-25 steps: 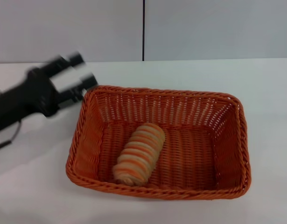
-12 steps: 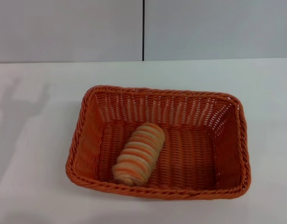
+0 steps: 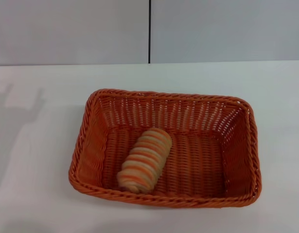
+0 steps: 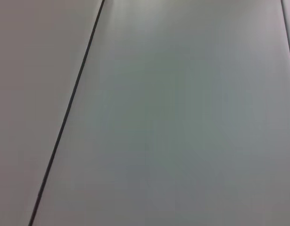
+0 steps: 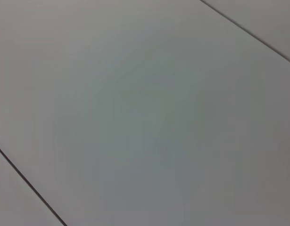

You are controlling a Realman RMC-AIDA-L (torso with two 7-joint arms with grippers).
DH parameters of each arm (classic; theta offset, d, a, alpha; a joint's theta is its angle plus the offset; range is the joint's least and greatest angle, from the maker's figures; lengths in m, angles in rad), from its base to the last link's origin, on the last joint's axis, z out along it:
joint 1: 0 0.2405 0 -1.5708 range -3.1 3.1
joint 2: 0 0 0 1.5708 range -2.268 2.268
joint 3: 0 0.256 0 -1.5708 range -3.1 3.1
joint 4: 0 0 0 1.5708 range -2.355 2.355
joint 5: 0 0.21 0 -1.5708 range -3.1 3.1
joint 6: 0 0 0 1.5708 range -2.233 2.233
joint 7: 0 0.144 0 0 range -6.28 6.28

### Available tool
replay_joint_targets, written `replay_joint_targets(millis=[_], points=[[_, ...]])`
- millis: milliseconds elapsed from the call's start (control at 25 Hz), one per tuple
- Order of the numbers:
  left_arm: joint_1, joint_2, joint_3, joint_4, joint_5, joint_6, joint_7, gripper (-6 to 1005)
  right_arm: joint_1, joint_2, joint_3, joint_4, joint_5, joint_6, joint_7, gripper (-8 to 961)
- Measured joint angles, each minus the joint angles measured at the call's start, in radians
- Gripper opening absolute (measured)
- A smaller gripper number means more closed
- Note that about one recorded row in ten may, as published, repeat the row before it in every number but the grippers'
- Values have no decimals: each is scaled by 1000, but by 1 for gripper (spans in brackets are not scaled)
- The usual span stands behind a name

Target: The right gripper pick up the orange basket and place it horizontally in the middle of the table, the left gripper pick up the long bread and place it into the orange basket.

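**Bread in the basket, both my claws out of sight**

Nearest my head camera, the front braided rim of the orange basket (image 3: 164, 200) ran across the white table (image 3: 37, 194), with a strip of bare tabletop showing before it. Just behind that rim lay the long bread (image 3: 145, 160), resting on the woven floor in the left half of the basket. It sat slanted, its nearer end close to the front wall and its farther end pointing back and to the right. Its cream and orange stripes ran crosswise along its length. The right half of the basket floor held nothing but weave. The basket itself stood flat on the table, its long sides running left to right, roughly central in my head view.

Farther left, a faint grey shadow (image 3: 15, 109) fell on the tabletop, well apart from the basket. Beyond the basket's back wall the table carried on to its far edge, and behind that rose a pale wall (image 3: 227, 29) with a dark vertical seam (image 3: 149, 31).

Neither my left gripper nor my right gripper appeared in any view, so I could not tell whether their fingers were apart or together. My left wrist camera showed only a pale panel (image 4: 182, 117) crossed by a dark line (image 4: 69, 113), and my right wrist camera showed much the same.
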Motion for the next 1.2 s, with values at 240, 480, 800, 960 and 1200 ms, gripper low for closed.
replay_joint_targets(millis=[240, 480, 800, 960, 1200], points=[[3, 0, -1, 0, -1, 0, 5, 857, -3, 11, 1, -1, -1, -3, -28, 479], [-7, 1, -8, 5, -2, -11, 6, 857, -3, 32, 1, -1, 23, -3, -105, 480], [-16, 1, -16, 4, -2, -21, 7, 857, 10, 54, 1, -30, 119, -4, -229, 481], [-17, 1, -16, 1, -2, -24, 7, 856, 18, 56, 1, -42, 132, -4, -258, 481], [-15, 1, -16, -1, -3, -27, 7, 856, 36, 59, 1, -74, 181, 4, -331, 479]])
